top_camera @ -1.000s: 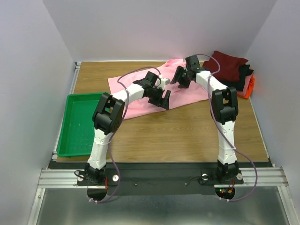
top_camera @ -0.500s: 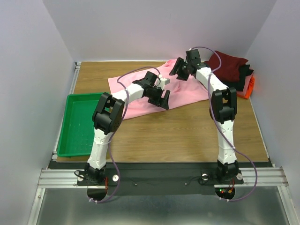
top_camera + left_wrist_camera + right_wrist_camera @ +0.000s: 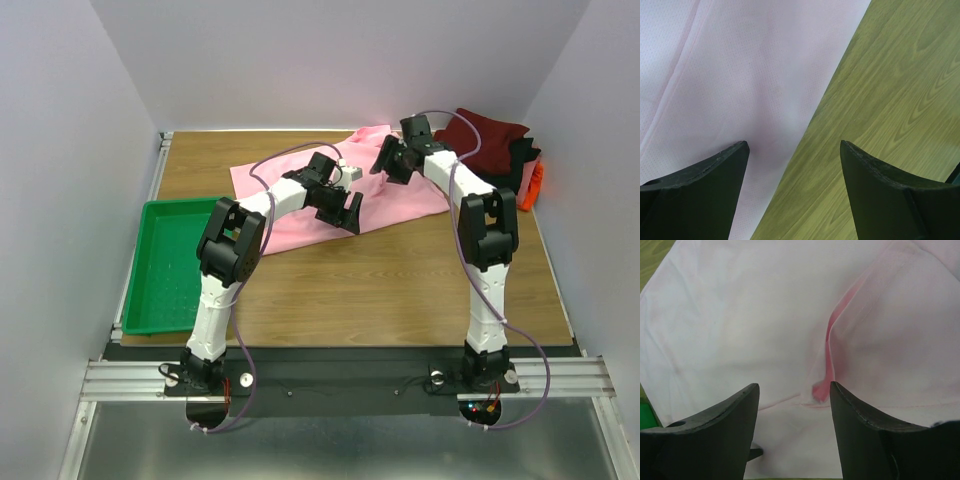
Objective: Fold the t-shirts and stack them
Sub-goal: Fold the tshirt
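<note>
Left claw (image 3: 795, 145): wide open, empty, straddling near edge of pink shirt (image 3: 400, 195) | Right claw (image 3: 794, 386): jaws apart, gripping nothing, above raised crease (image 3: 829, 355) in pink shirt | Pink shirt: spread unfolded on table (image 3: 380, 285) | Other shirts (image 3: 495, 145): piled just beside pink shirt's right end

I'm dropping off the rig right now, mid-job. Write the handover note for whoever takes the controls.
Left pincer: open, empty, over the near edge of the light pink cloth t-shirt; one finger above cloth, one above the wooden table.
Right pincer: open, empty, above a raised crease in the same shirt.
Done: pile of folded cloth shirts at the far right corner, dark red on top, black and orange-red below.
Left to do: the pink shirt lies spread out, unfolded; fold it and add it to the pile.
</note>
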Robot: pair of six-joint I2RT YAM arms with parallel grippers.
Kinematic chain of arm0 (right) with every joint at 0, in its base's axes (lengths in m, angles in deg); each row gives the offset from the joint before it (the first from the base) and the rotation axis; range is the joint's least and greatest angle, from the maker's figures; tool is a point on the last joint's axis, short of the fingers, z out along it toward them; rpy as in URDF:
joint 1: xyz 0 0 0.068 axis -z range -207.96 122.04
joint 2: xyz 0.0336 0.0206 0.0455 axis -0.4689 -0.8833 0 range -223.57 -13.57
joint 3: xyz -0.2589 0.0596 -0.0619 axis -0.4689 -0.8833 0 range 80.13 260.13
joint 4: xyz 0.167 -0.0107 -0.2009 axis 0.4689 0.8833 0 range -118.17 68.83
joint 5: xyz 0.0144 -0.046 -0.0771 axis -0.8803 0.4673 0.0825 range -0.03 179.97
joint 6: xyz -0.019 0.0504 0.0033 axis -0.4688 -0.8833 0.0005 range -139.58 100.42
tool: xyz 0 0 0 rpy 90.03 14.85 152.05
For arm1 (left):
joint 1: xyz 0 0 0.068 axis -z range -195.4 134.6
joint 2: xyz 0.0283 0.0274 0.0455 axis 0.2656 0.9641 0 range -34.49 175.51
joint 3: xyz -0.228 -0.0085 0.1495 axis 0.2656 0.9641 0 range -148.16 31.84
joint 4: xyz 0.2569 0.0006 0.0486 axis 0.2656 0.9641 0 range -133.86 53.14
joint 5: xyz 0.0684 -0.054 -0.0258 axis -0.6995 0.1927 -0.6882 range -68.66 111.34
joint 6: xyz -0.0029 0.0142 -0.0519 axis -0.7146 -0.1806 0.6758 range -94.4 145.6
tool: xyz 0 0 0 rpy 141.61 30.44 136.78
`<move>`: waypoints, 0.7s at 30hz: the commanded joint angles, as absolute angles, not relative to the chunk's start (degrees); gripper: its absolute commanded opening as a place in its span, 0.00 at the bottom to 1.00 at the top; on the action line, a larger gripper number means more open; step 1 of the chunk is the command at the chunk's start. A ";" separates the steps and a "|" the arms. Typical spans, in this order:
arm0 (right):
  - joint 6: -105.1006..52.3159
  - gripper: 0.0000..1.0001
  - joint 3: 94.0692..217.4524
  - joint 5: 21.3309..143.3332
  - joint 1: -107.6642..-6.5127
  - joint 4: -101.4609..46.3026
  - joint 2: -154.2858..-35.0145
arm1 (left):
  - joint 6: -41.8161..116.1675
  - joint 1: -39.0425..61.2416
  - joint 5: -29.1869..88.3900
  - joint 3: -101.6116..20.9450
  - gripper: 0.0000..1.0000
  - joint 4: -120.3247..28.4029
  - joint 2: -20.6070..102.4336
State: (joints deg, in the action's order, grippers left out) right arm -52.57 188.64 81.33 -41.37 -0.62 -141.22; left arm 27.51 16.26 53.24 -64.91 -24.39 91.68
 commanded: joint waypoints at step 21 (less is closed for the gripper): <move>-52.18 0.64 197.80 76.09 -44.92 -3.74 -148.91 | 26.39 16.24 54.30 -65.99 0.86 -22.94 92.60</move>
